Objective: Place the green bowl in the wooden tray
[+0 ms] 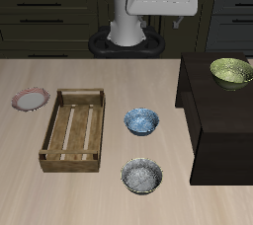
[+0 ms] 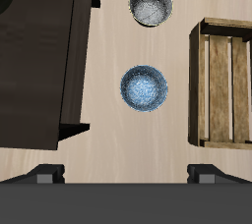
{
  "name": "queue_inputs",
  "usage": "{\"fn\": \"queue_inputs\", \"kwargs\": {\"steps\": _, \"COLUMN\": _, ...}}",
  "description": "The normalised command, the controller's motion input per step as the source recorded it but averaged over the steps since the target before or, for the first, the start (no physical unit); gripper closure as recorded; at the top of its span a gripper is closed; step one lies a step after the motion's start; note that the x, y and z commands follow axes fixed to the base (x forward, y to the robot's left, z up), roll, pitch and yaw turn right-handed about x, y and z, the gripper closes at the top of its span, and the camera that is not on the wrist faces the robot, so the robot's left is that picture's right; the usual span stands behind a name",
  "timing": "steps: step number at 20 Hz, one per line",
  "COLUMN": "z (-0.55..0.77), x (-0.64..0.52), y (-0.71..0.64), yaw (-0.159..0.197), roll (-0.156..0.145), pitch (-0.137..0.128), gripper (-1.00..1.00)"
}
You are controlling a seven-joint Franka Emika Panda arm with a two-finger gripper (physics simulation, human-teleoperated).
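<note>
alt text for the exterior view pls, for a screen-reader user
A small yellow-green bowl sits on a dark raised cabinet on a light table; on the table lie an empty wooden slatted tray, a blue patterned bowl, a grey speckled bowl and a pink-rimmed plate.

A yellow-green outside and a pale speckled inside are shown by the green bowl (image 1: 231, 71). Light-brown slatted wood is seen on the wooden tray (image 1: 72, 127). A blue pattern is borne by one bowl (image 1: 141, 120), grey-silver speckles by another (image 1: 142, 176). A pink rim is carried by the plate (image 1: 30, 99).
</note>
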Motion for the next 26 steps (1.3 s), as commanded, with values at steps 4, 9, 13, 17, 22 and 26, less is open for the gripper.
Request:
{"fn": "queue_inputs", "kwargs": {"steps": 4, "z": 0.06, "x": 0.23, "y": 0.41, "yaw": 0.005, "roll": 0.017, "pitch": -0.003, "gripper": -1.0}}
{"fn": "queue_inputs", "kwargs": {"steps": 9, "z": 0.02, "x": 0.17, "y": 0.35, "yaw": -0.002, "roll": 0.013, "pitch": 0.01, "gripper": -1.0}}
{"fn": "queue_inputs", "kwargs": {"steps": 13, "z": 0.11, "x": 0.09, "y": 0.31, "yaw": 0.037, "roll": 0.015, "pitch": -0.062, "gripper": -1.0}}
{"fn": "queue_inputs", "kwargs": {"steps": 17, "z": 0.1, "x": 0.25, "y": 0.22, "yaw": -0.004, "roll": -0.029, "pitch": -0.01, "gripper": -1.0}}
{"fn": "queue_inputs", "kwargs": {"steps": 22, "z": 0.01, "x": 0.25, "y": 0.12, "yaw": 0.009, "roll": -0.017, "pitch": 0.018, "gripper": -1.0}}
{"fn": "queue_inputs", "kwargs": {"steps": 26, "z": 0.1, "x": 0.24, "y": 0.11, "yaw": -0.013, "roll": -0.015, "pitch": -0.018, "gripper": -1.0}}
